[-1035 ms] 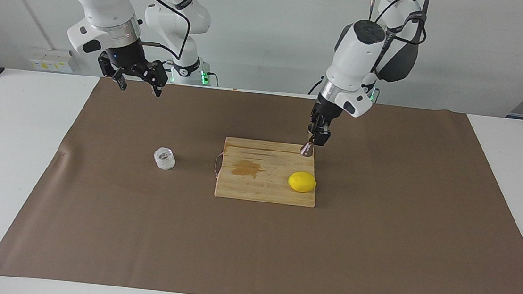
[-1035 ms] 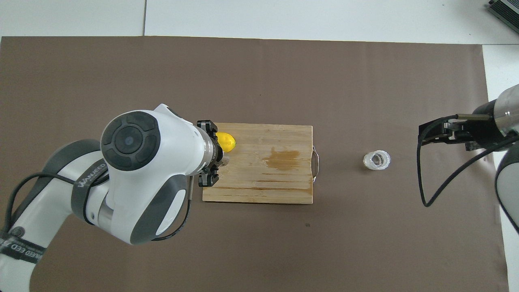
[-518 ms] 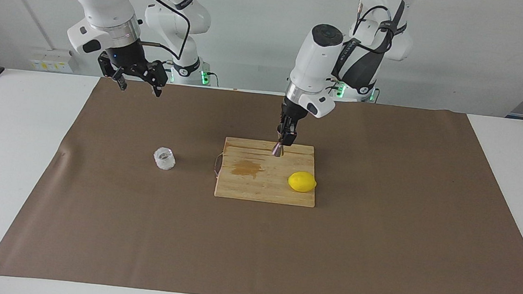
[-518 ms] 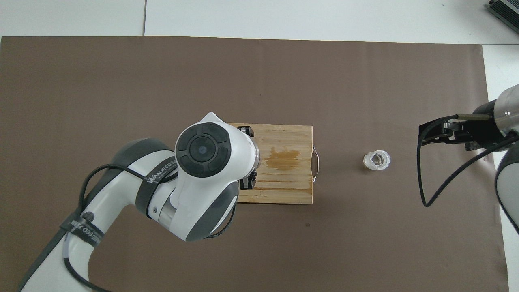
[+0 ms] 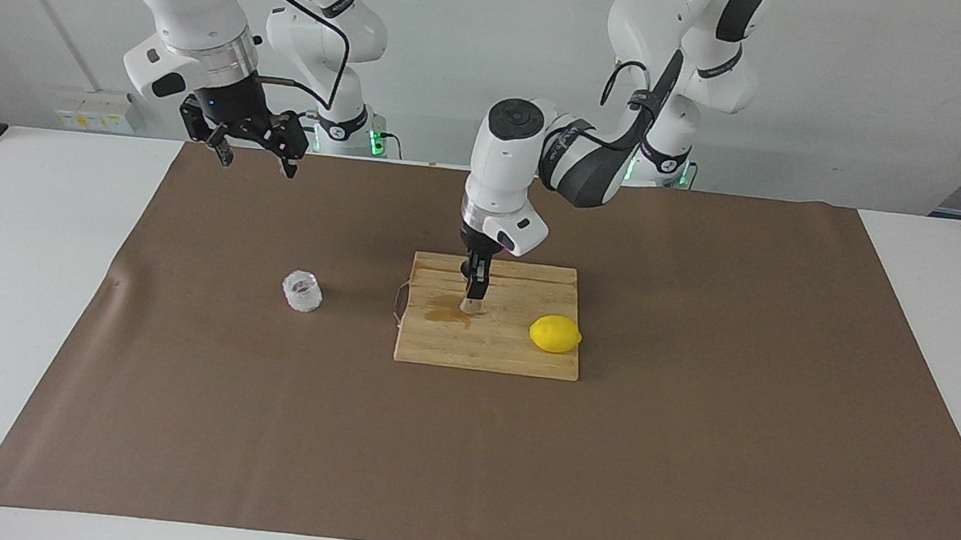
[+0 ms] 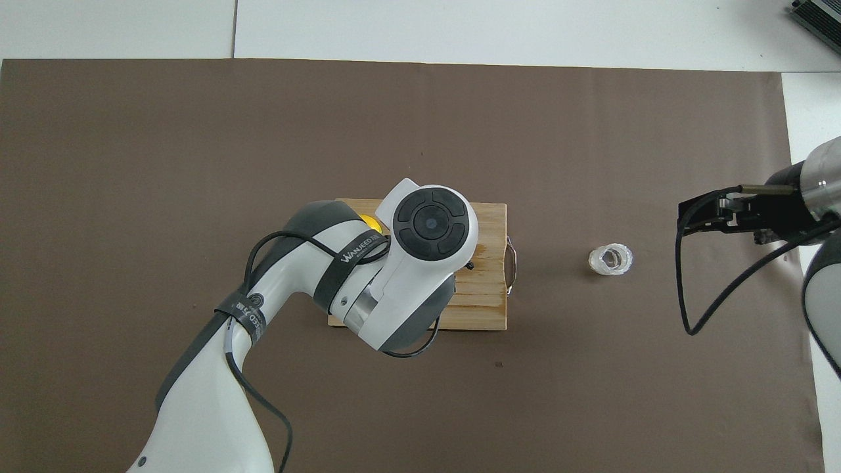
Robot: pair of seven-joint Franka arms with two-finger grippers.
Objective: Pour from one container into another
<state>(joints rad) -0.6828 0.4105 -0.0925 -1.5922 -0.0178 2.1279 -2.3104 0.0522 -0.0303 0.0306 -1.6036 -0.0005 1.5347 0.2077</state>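
Note:
My left gripper (image 5: 474,295) hangs low over the middle of the wooden cutting board (image 5: 516,356), shut on the small steel jigger (image 5: 469,306), which sits just above a wet stain on the board. In the overhead view the left arm's wrist covers both the gripper and the jigger. The squat clear glass cup (image 5: 302,291) (image 6: 610,259) stands upright on the brown mat, beside the board toward the right arm's end. My right gripper (image 5: 252,150) (image 6: 696,217) waits open in the air above the mat's edge at that end, apart from the cup.
A yellow lemon (image 5: 555,334) (image 6: 369,222) lies on the board at its corner toward the left arm's end. The board (image 6: 489,309) has a metal handle (image 6: 512,263) facing the cup. A brown mat (image 5: 690,454) covers the white table.
The left arm has carried the jigger from the board's corner near the lemon across to the board's middle, toward the cup, and lower. The right arm and the cup have not moved.

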